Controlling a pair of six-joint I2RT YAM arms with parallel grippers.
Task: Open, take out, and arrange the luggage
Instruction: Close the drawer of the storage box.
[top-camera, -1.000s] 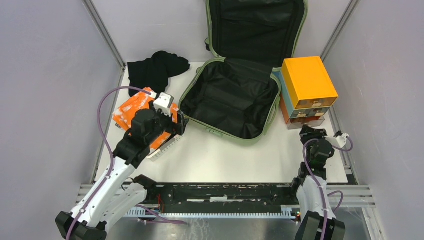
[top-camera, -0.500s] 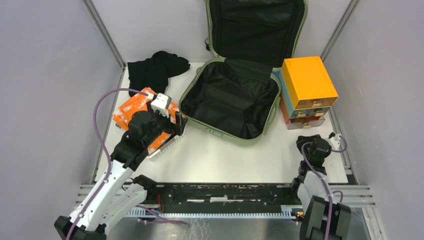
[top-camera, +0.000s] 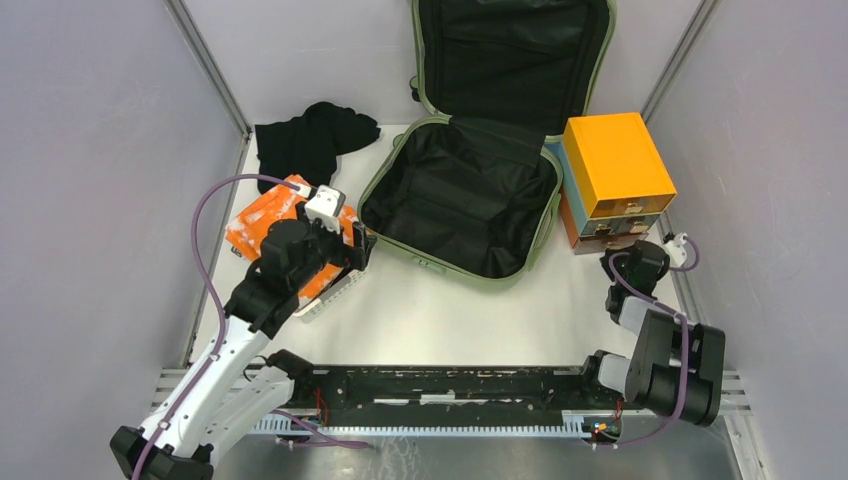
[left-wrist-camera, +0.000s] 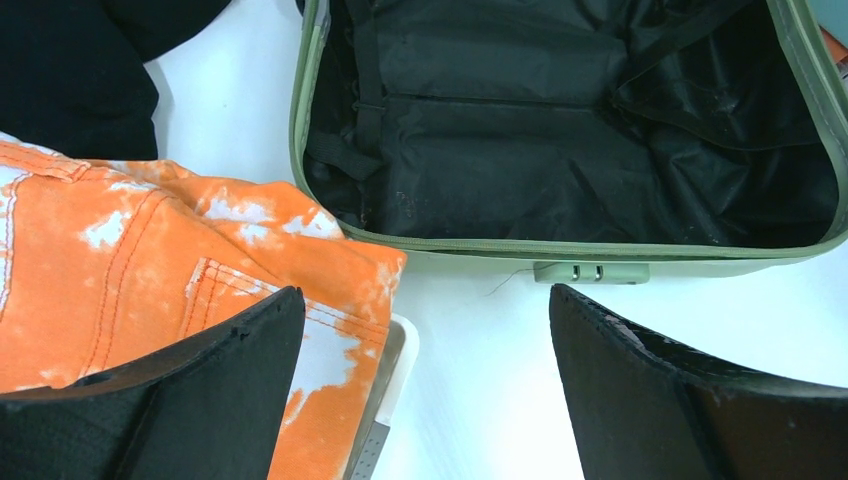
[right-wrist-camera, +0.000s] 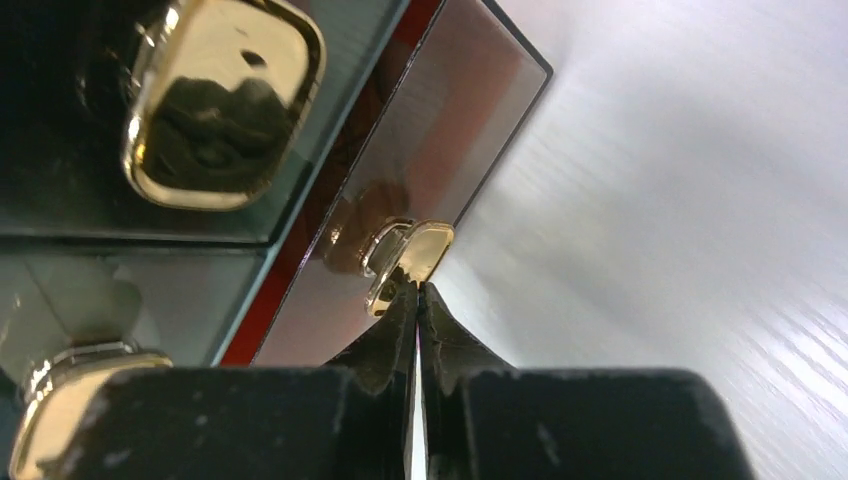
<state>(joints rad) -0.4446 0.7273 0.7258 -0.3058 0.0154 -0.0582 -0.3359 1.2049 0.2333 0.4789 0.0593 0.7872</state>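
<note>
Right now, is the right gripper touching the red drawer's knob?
Cannot tell. In the right wrist view the shut right gripper ends at the lower rim of the knob with no gap showing, but it may sit just short of it.

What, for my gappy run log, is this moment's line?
luggage open, empty | left gripper open by orange garment | right gripper shut at gold knob

1. Nothing readable here tbh: no text, brand, number or sign comes through in any of the views.
2. Closest candidate is the little lock block (left-wrist-camera: 590, 272) on the near rim of the luggage (left-wrist-camera: 560, 150). Whatever's on its dials is too small to make out.
</note>
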